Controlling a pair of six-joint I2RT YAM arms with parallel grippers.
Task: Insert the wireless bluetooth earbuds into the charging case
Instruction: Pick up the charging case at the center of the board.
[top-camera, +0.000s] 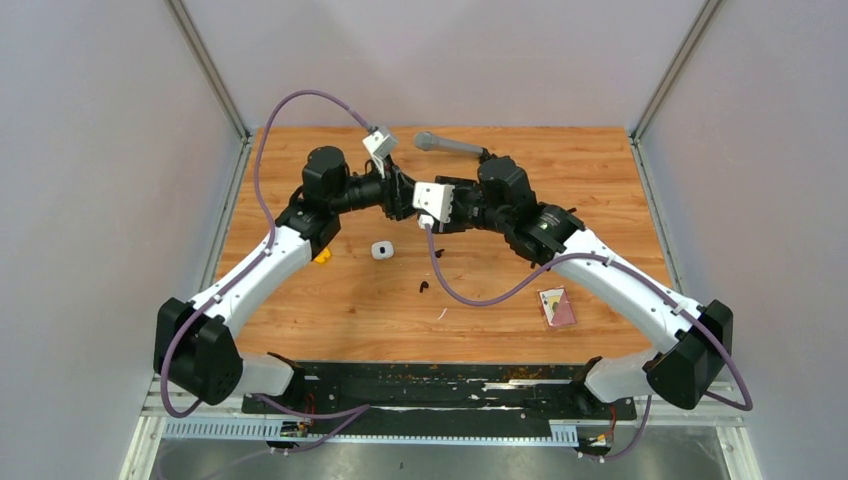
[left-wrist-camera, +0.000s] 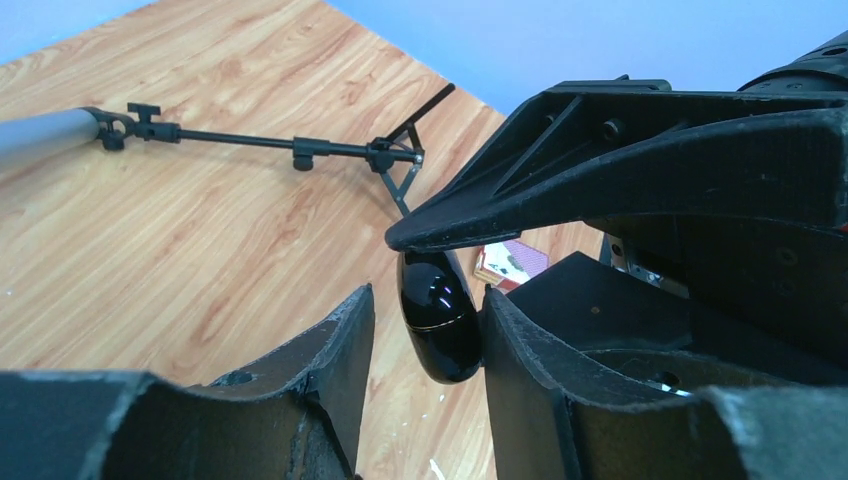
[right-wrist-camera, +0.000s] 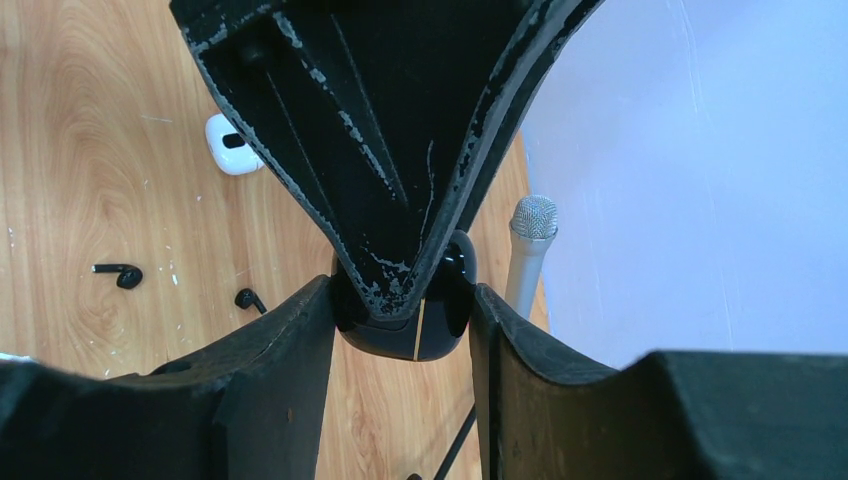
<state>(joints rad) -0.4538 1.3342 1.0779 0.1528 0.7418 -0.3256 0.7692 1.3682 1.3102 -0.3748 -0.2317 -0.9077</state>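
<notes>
Hovering over the far middle of the table (top-camera: 600, 200), my right gripper (right-wrist-camera: 402, 300) clamps the black charging case (right-wrist-camera: 445, 320) while my left gripper (left-wrist-camera: 428, 330) straddles it, a gap beside one finger, not yet gripping, and the black earbuds (right-wrist-camera: 250, 298) lie loose on the wood below, nearer me, roughly between both arms.

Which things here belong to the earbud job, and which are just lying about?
Job: black charging case, held off the table; two black earbuds.
Lying about: white case; microphone; small red packet; yellow object; thin white sliver.
</notes>
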